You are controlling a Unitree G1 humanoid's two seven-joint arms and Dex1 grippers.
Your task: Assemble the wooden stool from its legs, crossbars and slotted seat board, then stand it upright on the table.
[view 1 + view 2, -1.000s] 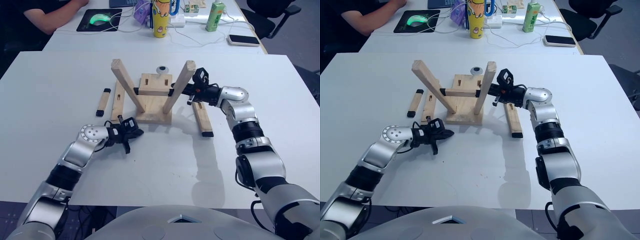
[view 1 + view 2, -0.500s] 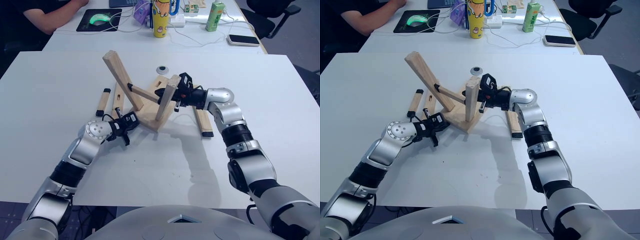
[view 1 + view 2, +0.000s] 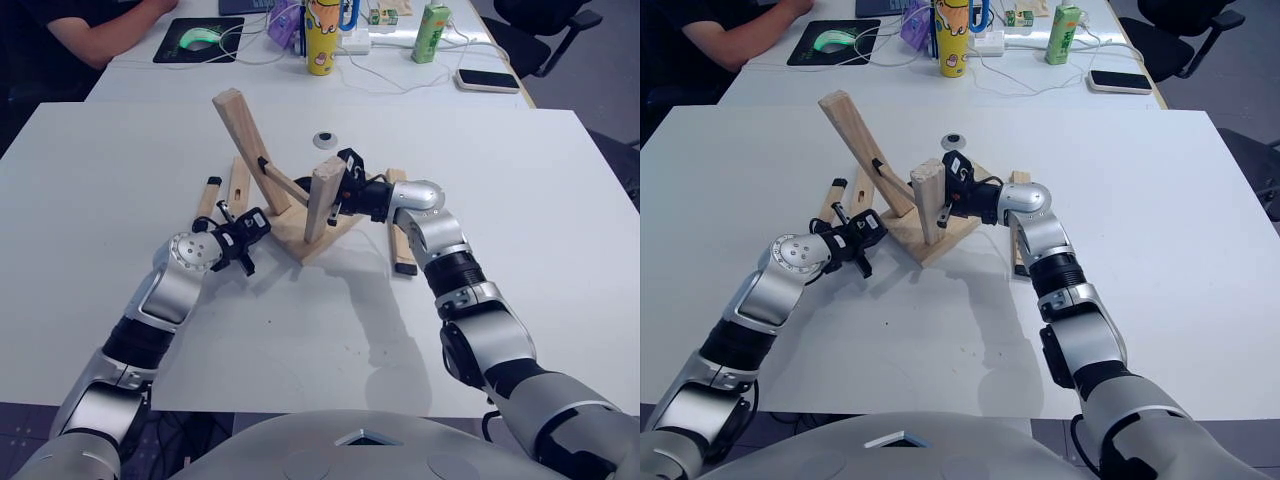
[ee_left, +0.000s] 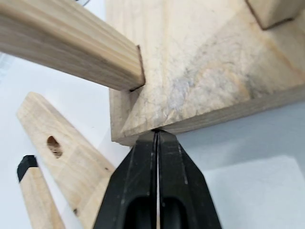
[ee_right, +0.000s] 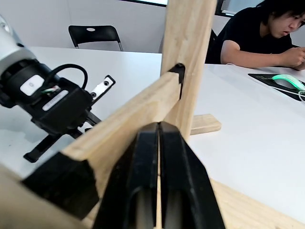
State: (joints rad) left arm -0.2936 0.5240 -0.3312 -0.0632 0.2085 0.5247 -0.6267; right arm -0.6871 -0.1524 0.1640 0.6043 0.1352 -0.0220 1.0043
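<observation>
1. At table centre, the half-built stool [image 3: 290, 190] sits flat, legs splayed apart.
2. Left gripper [image 4: 156, 132], pinched closed, butts the seat [image 4: 200, 71] edge at 9 o'clock (probably a stop against sliding).
3. Right gripper [image 5: 158, 125], fingers together, meets the crossbar [image 5: 128, 119] from 3 o'clock, seemingly to turn the stool.

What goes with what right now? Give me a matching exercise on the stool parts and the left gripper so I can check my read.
Things:
1. seat board
2. crossbar
3. loose leg
4. left gripper

States:
A. lying flat on the table
B. shut, tip at the board's edge
C. flat, with two legs mounted on it
D. fixed between the two mounted legs

Pairs: 1-C, 2-D, 3-A, 4-B
</observation>
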